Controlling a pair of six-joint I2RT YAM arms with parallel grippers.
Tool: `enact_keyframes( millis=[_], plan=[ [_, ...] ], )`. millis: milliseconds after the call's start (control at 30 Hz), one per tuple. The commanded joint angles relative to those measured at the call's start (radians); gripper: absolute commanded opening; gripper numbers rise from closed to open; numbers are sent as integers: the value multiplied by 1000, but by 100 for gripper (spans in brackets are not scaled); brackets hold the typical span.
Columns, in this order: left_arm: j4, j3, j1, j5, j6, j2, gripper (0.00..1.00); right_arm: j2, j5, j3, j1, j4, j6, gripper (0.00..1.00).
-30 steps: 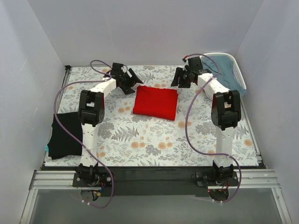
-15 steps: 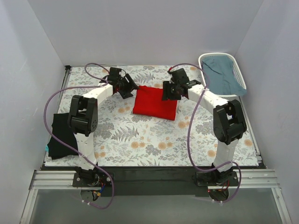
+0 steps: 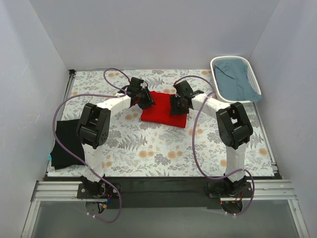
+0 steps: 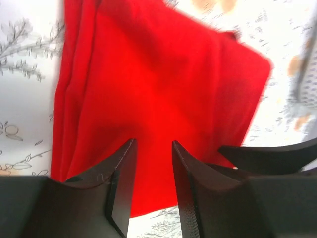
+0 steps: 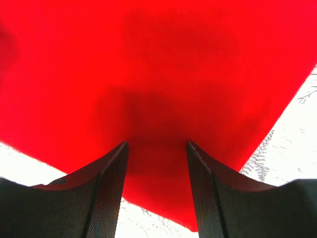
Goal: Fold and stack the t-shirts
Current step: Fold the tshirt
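**Both end effectors brought in over the folded red shirt; black shirt waits at the near left**

Movement since the earlier frames: both arms have come slightly nearer from beside the far edge of the red shirt. They now meet over the red shirt, one at each of its far corners. The red shirt itself has not shifted.

Near zone: the black shirt (image 3: 69, 141) lies at the left margin of the worktop, well apart from the red one. It is flat, but I cannot tell whether it is folded.

Middle zone: the red shirt (image 3: 163, 115) lies as a compact folded rectangle on the floral cover.
- The left end effector (image 4: 152, 148) stands over its far left part. Its fingers are parted by a narrow gap with nothing between them, and stacked fold edges show along the shirt's side in the wrist view.
- The right end effector (image 5: 156, 146) hangs low over the far right part. Its fingers are spread wider and hold nothing, and its shadow falls on the cloth directly beneath. Contact with the cloth cannot be confirmed.

Far zone: a white basket (image 3: 214, 62) at the far right corner holds blue cloth (image 3: 237, 79).

Handling assessment: the shirt appears light, limp and unbreakable. It has no stiffness, so a lift from one point would likely let the folds sag open. The layers may also slide over one another. Recommended hold: pinch through all layers at the two opposite side edges, one end effector to each, and keep the packet level in transit. A grip on the top layer alone risks peeling the fold apart.
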Motion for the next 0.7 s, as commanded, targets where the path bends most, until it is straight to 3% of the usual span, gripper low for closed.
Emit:
enact_keyframes(
  millis=[0, 333, 667],
  plan=[
    [-15, -77, -22, -82, -19, -30, 31, 10, 27, -33, 10, 30, 2, 57],
    [-35, -295, -111, -134, -138, -140, 26, -82, 15, -226, 42, 69, -7, 57],
    [-118, -559, -182, -115, -220, -478, 28, -422, -35, -547, 159, 113, 91, 57]
  ],
)
